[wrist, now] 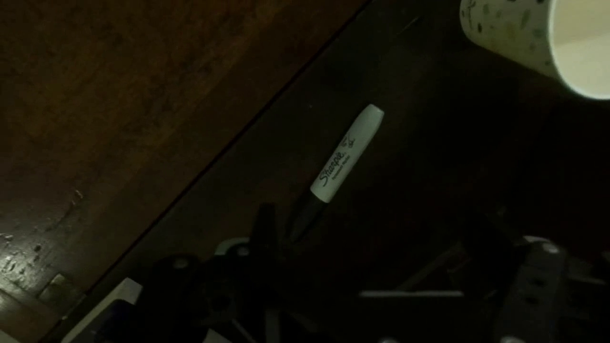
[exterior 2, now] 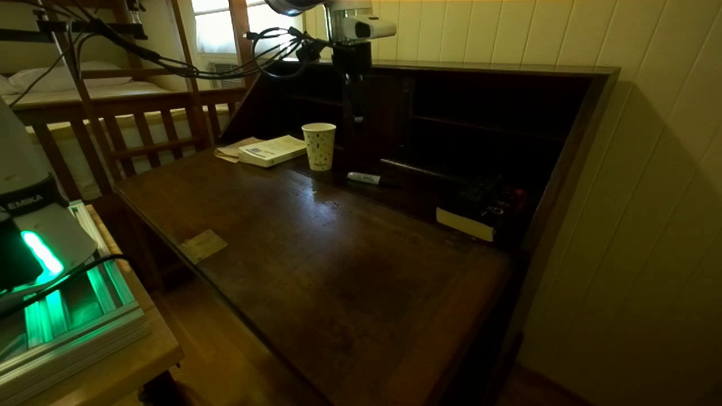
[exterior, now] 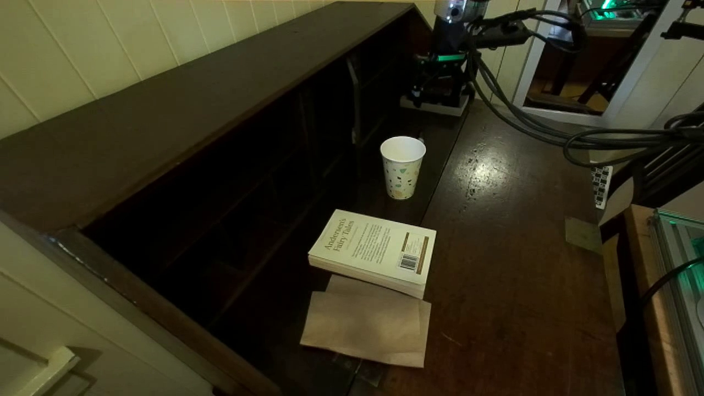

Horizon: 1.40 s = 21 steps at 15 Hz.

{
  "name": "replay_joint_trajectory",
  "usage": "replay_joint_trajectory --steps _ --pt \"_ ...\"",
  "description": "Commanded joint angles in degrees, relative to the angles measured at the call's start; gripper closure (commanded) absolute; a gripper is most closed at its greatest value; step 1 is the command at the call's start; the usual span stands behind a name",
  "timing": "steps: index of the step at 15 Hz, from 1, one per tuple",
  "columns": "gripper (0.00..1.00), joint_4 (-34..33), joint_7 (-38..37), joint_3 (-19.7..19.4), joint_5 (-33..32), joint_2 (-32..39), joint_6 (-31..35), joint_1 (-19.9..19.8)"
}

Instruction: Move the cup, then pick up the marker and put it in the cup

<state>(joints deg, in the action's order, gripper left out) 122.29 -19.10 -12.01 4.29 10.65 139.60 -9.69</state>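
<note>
Wrist view: the pincer (wrist: 376,221) was held above a dark wooden surface (wrist: 143,95), its jaws spread wide. On that surface a white, dark-ended marker (wrist: 334,174) was seen lying flat, lettering up, with the speckled paper cup (wrist: 519,33) partly shown nearby. In both exterior views the cup was shown standing upright, near a white book (exterior: 374,250) laid just beside some brown paper (exterior: 363,330). In an exterior view, the marker was seen between the cup and a thick dark book (exterior 2: 479,208).
</note>
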Motion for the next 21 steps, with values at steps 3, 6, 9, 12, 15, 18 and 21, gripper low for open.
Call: replay_joint_trajectory --steps 3,6,9,12,15,18,21 --pt "0.0 0.5 -2.6 -1.3 1.0 4.7 5.1 -0.5" --pt "0.0 0.0 -0.6 -1.0 2.9 7.5 6.7 -1.5" --pt "0.0 -1.5 1.2 -0.4 5.2 10.2 6.7 -2.6" --pt "0.0 -3.4 2.8 0.1 7.5 12.7 6.5 -3.4" --pt "0.0 -5.6 3.7 0.0 8.0 14.6 7.0 -3.9" --pt "0.0 -7.9 4.1 0.3 8.7 16.6 7.8 -4.6" --pt "0.0 -9.9 4.3 0.6 8.9 18.5 7.7 -4.9"
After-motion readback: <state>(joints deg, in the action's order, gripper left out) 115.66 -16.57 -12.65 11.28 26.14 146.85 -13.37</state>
